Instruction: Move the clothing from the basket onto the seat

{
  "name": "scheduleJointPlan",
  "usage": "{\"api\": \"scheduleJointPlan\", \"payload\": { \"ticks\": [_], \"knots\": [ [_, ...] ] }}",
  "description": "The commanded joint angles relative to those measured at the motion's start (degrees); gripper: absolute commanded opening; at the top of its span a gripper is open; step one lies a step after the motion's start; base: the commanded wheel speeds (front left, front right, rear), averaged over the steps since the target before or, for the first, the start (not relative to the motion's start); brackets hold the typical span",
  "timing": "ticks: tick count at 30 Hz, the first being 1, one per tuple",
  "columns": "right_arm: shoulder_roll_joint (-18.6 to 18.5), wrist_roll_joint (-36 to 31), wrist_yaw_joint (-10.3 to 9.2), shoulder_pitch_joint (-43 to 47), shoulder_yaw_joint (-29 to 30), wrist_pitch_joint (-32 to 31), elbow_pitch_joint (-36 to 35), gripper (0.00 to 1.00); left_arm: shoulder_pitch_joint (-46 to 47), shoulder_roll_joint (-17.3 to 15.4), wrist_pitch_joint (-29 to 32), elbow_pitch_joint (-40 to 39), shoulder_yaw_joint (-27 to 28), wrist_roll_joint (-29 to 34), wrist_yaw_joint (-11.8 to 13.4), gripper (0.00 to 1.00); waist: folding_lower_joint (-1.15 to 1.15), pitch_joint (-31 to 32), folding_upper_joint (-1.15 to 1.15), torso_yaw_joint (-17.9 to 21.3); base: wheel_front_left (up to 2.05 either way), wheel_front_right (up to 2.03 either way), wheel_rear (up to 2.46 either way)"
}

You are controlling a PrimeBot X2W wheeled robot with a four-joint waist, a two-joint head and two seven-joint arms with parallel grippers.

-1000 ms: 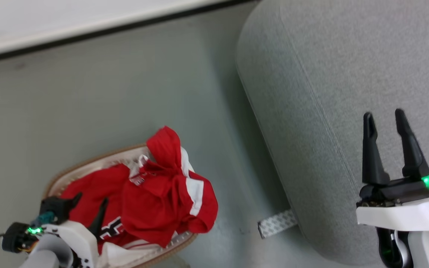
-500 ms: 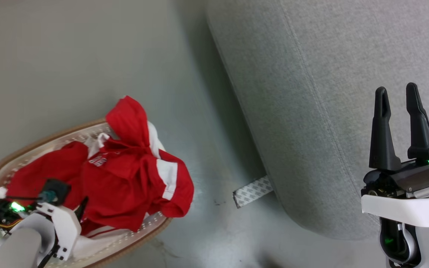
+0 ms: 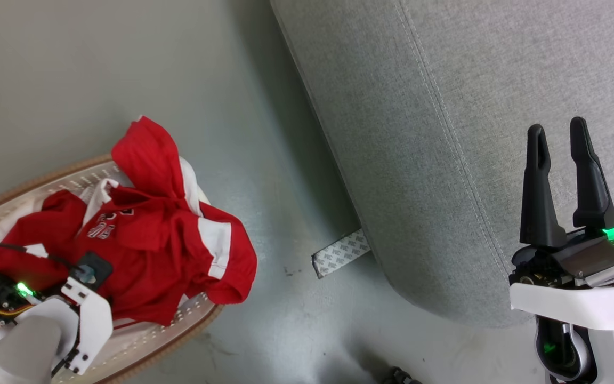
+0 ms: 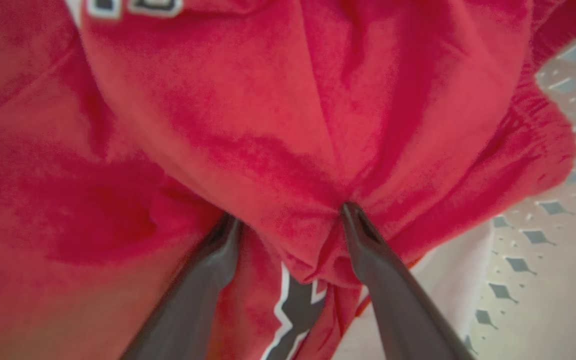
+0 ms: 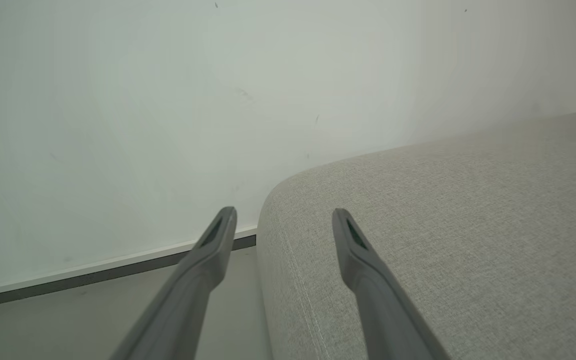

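Left jaws (spread) apparently straddle the jersey (image 4: 288, 125) in basket (image 3: 136, 344).

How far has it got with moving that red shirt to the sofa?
Nothing is across yet: the jersey lies crumpled in the basket, and none of it is on the sofa. In hand: the left hand is pushed into the jersey, fingers open around a fold, not shut. Left to do: grip, lift and carry it to the sofa, by which the right hand hangs open.
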State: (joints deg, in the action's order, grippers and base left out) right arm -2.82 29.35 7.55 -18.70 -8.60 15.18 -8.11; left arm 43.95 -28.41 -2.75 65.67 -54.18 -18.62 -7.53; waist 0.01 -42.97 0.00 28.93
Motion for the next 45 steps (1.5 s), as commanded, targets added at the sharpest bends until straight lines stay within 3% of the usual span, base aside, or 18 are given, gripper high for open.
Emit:
{"api": "scheduleJointPlan", "payload": {
  "ticks": [1,6,7,8,9,15,21,35,45],
  "knots": [
    [-0.13,0.71,-0.12,-0.63,-0.15,-0.04,-0.27,1.0,1.0,-0.87,0.82,-0.03,-1.27,-0.83,0.09,1.0,-0.01,-0.85,0.0,0.48,0.0,0.0,0.0],
    [-0.13,0.74,-0.12,-0.67,-0.67,-0.04,-0.01,1.0,1.95,-1.66,1.88,-0.4,-5.33,-3.31,0.09,1.0,-0.01,-1.5,0.0,0.77,0.0,0.0,0.0],
    [-0.13,0.71,-0.12,-0.72,-0.69,-0.04,0.1,1.0,2.16,-1.76,1.96,-0.47,-5.84,-4.0,0.09,0.83,-0.01,-1.53,0.0,0.77,0.0,0.0,0.0],
    [-0.13,0.62,-0.12,-0.76,-0.68,-0.04,0.19,1.0,2.32,-1.84,1.99,-0.59,-6.39,-4.7,0.09,0.25,-0.01,-1.52,0.0,0.75,0.0,0.0,0.0],
    [-0.13,0.45,-0.12,-0.78,-0.69,-0.04,0.29,1.0,2.46,-1.9,1.92,-0.76,-6.9,-5.57,0.09,0.0,-0.01,-1.45,0.0,0.71,0.0,0.0,0.0],
    [-0.13,-1.64,-0.12,-0.9,-0.54,-0.04,1.43,1.0,2.54,-0.64,0.93,-0.84,-9.4,-9.44,0.09,0.0,-0.01,0.87,0.0,-0.51,0.0,0.0,0.0],
    [-0.14,-4.36,-0.12,-0.86,0.69,-0.04,2.39,1.0,0.61,3.11,-0.81,0.11,-11.91,-11.63,0.09,0.0,-0.01,6.87,0.0,-3.11,0.0,0.0,0.0],
    [-0.18,-11.46,-0.12,1.91,3.37,-0.04,6.76,1.0,-2.65,12.29,-10.66,0.06,-13.64,-18.45,0.09,0.0,-0.01,23.41,0.0,-15.34,0.0,0.0,0.0],
    [-0.17,-13.3,-0.12,4.79,3.64,-0.04,9.85,1.0,-4.89,14.49,-12.46,-5.1,-11.13,-22.02,0.09,0.0,-0.01,32.76,0.0,-22.91,0.0,0.0,0.0]
  ]
}}
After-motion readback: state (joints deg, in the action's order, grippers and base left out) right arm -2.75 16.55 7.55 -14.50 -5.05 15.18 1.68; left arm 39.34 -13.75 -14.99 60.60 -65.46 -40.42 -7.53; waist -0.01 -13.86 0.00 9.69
